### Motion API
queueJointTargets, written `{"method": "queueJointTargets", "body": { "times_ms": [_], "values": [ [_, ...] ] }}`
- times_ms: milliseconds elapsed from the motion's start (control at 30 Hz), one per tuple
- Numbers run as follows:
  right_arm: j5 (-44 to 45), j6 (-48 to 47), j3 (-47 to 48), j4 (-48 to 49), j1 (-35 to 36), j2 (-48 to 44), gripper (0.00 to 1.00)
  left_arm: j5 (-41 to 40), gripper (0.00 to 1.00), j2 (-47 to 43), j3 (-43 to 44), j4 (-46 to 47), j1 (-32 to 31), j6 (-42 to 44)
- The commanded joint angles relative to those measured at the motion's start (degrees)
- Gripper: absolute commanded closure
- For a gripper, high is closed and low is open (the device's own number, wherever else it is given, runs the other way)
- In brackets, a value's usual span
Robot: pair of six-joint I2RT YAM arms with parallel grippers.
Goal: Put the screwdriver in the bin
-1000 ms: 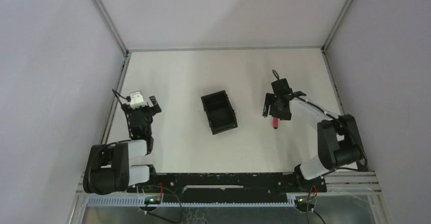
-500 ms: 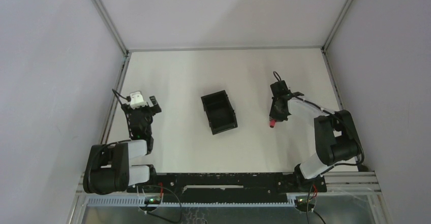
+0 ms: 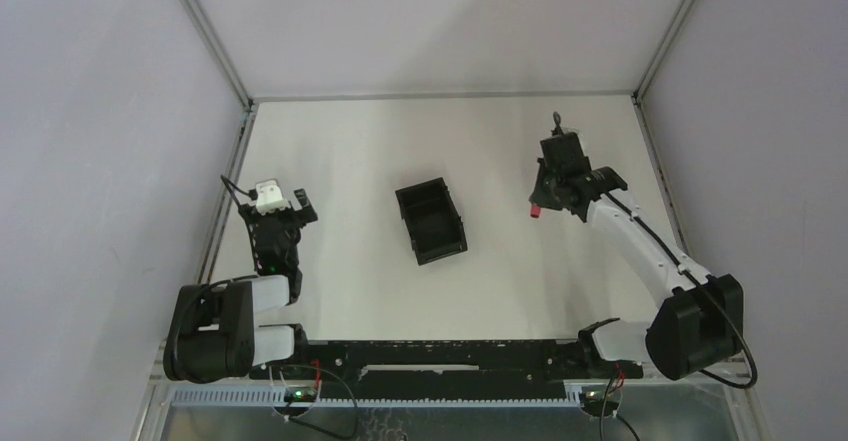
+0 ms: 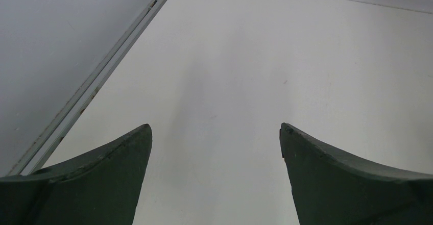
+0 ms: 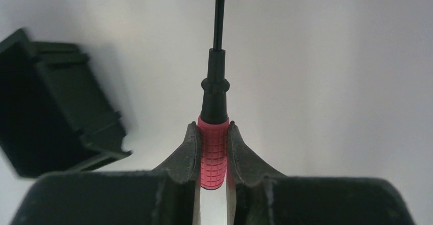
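One screwdriver (image 5: 213,151) clamped in right gripper (image 5: 213,133); one bin (image 3: 432,223) apart; left gripper (image 4: 215,129) spread wide, holding nothing.

The screwdriver (image 5: 213,153) has a red handle that looks like plastic, matt, moulded in a fine grid of small raised squares. Its black collar is smooth with a faint sheen, and the thin dark shaft looks like dull metal. The bin (image 5: 97,128) is smooth black plastic with soft highlights on its rims. The right fingers (image 5: 187,158) are dark, matt and rough, scuffed pale at the edges. The left fingers (image 4: 102,179) are dark grey-green, matt and smoother, with fine specks. The table (image 4: 286,56) is white, smooth and matt. The rail (image 4: 96,82) on its left edge looks like satin bare metal
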Motion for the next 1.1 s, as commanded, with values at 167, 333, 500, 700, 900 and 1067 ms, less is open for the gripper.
{"method": "queueJointTargets", "body": {
  "times_ms": [167, 333, 500, 700, 900, 1067],
  "values": [
    [-6.2, -6.1, 13.3, -0.6, 16.1, 3.2, 0.93, 0.8, 0.00, -0.5, 1.7, 1.5, 0.1, 1.0],
    [-9.4, -11.7, 19.1, 0.3, 23.4, 9.0, 0.92, 0.8, 0.00, -0.5, 1.7, 1.5, 0.2, 1.0],
    [-14.7, -21.1, 21.5, 2.3, 26.2, 14.1, 0.88, 0.8, 0.00, -0.5, 1.7, 1.5, 0.1, 1.0],
    [-16.7, -25.3, 21.9, 4.3, 26.7, 20.7, 0.85, 0.8, 0.00, -0.5, 1.7, 1.5, 0.2, 1.0],
    [-15.1, -28.3, 21.3, 6.2, 26.9, 25.5, 0.82, 0.8, 0.00, -0.5, 1.7, 1.5, 0.1, 1.0],
    [-15.1, -31.2, 17.7, 10.0, 26.9, 26.4, 0.78, 0.8, 0.00, -0.5, 1.7, 1.5, 0.2, 1.0]
  ]
}}
